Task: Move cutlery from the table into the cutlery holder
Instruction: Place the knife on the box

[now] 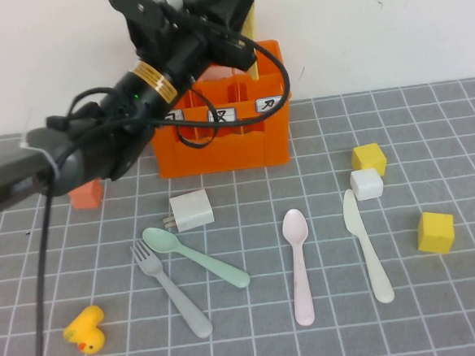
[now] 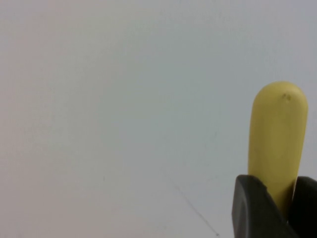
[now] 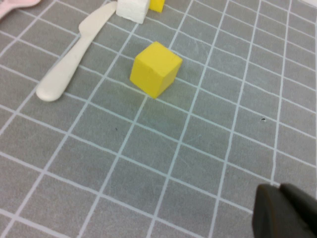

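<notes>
My left gripper hangs over the orange cutlery holder and is shut on the yellow knife, which stands upright above the holder's right end. On the table lie the grey fork, the mint-green spoon, the pink spoon and the cream-white knife. My right gripper is shut and empty, well above the table; the high view does not show it.
A white plug block lies in front of the holder. Two yellow cubes and a white cube sit at the right. A small orange cube and a yellow duck are at the left.
</notes>
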